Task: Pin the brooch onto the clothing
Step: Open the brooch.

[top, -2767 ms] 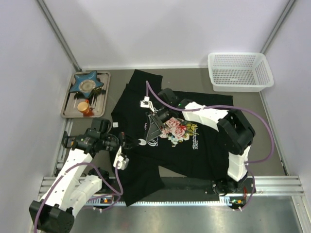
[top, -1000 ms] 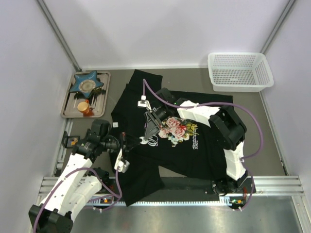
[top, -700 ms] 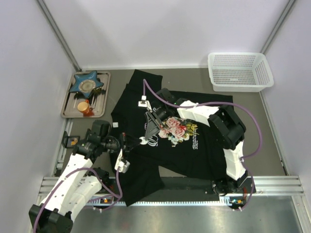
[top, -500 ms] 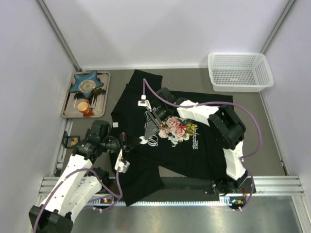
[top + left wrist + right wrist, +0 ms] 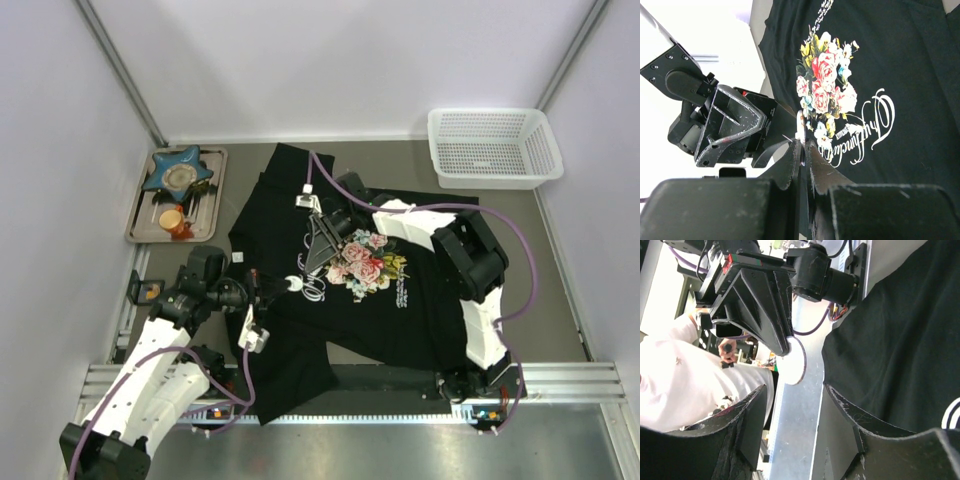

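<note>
Left hand pinches brooch — T-shirt on table.

Both arms have white shells and black joints: left arm, right arm. Purple cable looped along each. Left tool and right tool are black triangular frames, finger edges scuffed grey.

This is a robot test booth in a lab. Plain white panel walls on metal posts close in a grey table. At the bottom of the frame, the left arm and right arm, trailing purple cables, are bolted to an aluminium rail.
</note>
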You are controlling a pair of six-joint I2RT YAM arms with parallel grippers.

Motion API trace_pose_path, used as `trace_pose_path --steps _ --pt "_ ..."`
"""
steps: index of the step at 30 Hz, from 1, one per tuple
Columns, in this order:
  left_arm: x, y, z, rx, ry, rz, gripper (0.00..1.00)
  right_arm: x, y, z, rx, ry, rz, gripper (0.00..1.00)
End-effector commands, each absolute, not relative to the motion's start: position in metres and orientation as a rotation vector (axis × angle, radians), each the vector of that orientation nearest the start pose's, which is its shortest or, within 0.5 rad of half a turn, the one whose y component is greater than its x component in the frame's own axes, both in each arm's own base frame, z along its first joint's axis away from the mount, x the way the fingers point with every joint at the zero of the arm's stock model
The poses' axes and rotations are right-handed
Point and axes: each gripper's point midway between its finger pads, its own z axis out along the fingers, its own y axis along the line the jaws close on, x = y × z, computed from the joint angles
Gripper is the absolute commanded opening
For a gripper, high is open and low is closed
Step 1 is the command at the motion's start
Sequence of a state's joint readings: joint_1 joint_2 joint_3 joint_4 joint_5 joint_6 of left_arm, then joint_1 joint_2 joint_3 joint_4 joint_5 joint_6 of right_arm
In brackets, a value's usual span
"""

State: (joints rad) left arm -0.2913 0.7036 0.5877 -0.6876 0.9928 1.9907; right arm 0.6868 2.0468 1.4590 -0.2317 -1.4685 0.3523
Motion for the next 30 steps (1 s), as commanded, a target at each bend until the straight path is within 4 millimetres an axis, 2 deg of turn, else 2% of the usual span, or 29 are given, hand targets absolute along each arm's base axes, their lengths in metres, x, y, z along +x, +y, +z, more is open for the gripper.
trace_pose_path --steps 1,10,14,22,26,29,30 --pt "0.18 -0.19 0.198 1.939 0.211 0.04 0.0 0.196 0.375 0.208 -1.221 1.994 2.307 0.5" --pt "0.184 -0.193 0.204 1.92 0.188 0.045 0.0 0.193 0.39 0.188 -1.213 2.072 2.323 0.5" --pt "0.185 -0.194 0.203 1.925 0.188 0.041 0.0 0.192 0.395 0.188 -1.221 2.082 2.353 0.49" --pt "0.188 -0.196 0.205 1.916 0.172 0.05 0.0 0.188 0.403 0.191 -1.267 2.062 2.392 0.38" --pt "0.19 -0.195 0.201 1.927 0.177 0.054 0.0 0.186 0.404 0.194 -1.288 2.04 2.419 0.26" --pt "0.191 -0.194 0.196 1.939 0.186 0.061 0.0 0.184 0.401 0.199 -1.302 2.022 2.444 0.1" --pt "0.192 -0.193 0.194 1.946 0.196 0.068 0.0 0.183 0.4 0.202 -1.308 2.014 2.45 0.01"
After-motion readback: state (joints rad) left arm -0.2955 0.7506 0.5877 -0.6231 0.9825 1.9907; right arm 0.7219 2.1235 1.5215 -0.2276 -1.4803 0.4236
